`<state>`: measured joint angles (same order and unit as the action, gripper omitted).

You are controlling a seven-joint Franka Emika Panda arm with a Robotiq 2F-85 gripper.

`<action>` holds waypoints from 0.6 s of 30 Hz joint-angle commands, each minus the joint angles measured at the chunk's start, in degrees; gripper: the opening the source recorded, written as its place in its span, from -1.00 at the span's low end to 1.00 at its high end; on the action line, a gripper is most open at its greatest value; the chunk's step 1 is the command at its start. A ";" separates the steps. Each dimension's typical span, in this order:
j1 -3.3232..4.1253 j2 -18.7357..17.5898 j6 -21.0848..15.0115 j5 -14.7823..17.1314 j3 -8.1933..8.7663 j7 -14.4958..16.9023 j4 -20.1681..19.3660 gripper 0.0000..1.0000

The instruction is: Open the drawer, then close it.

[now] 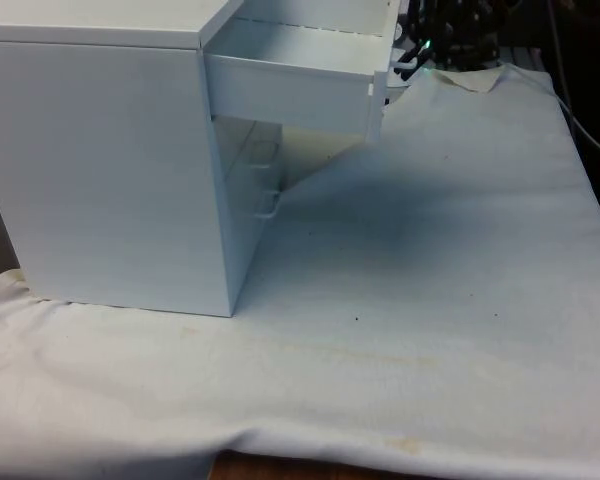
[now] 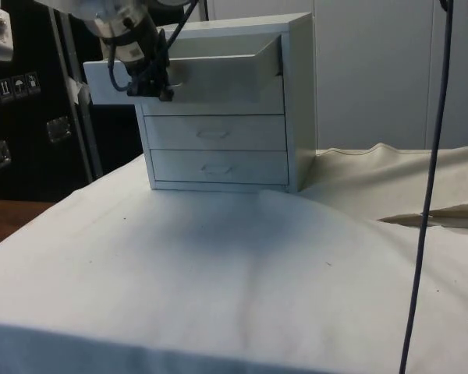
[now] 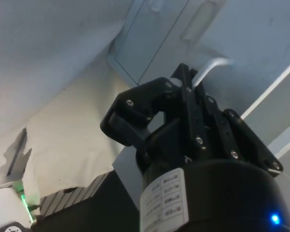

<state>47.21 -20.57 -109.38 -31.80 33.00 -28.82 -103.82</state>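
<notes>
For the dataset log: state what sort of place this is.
Probably a robotics lab or test bench: a white chest of drawers stands on a table draped in white cloth, a black gripper holds its top drawer's handle, cables hang nearby.

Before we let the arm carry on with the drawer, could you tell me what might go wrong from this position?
The top drawer is pulled far out of the chest; any more pull might drag it off its runners. The tool is closed on the thin handle, so a crooked push could slip off it or jam the drawer. The chest stands free on the cloth and might slide when pushed.
</notes>
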 commanded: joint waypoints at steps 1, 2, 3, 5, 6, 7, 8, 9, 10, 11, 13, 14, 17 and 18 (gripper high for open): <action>0.34 -0.34 0.92 -0.40 -0.11 -0.34 0.63 -1.00; 0.00 -0.11 0.23 -0.11 -0.17 -0.17 0.23 -1.00; 0.40 -0.52 1.15 -0.46 -0.29 -0.52 0.80 -1.00; 0.52 -0.74 1.60 -0.63 -0.57 -0.86 1.15 -1.00; 0.57 -1.03 2.29 -0.92 -0.92 -1.20 1.55 -1.00; 0.63 -1.15 2.58 -1.09 -1.03 -1.32 1.72 -1.00; 0.63 -1.26 2.86 -1.26 -1.20 -1.49 1.89 -1.00; 0.23 -1.03 2.23 -1.32 -1.09 -1.20 1.49 -1.00; 0.74 -1.38 3.15 -1.38 -1.32 -1.66 2.06 -1.00; 0.80 -1.49 3.44 -1.55 -1.43 -1.83 2.23 -1.00; 0.63 -1.55 3.90 -2.12 -1.78 -2.12 2.41 -1.00; 0.57 -1.55 3.95 -2.29 -1.89 -2.18 2.41 -1.00; 0.57 -1.55 4.07 -2.46 -1.89 -2.18 2.41 -0.96; 0.52 -1.55 4.07 -2.46 -1.89 -2.18 2.41 -0.88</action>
<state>47.56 -21.94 -105.83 -34.38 31.17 -30.94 -101.76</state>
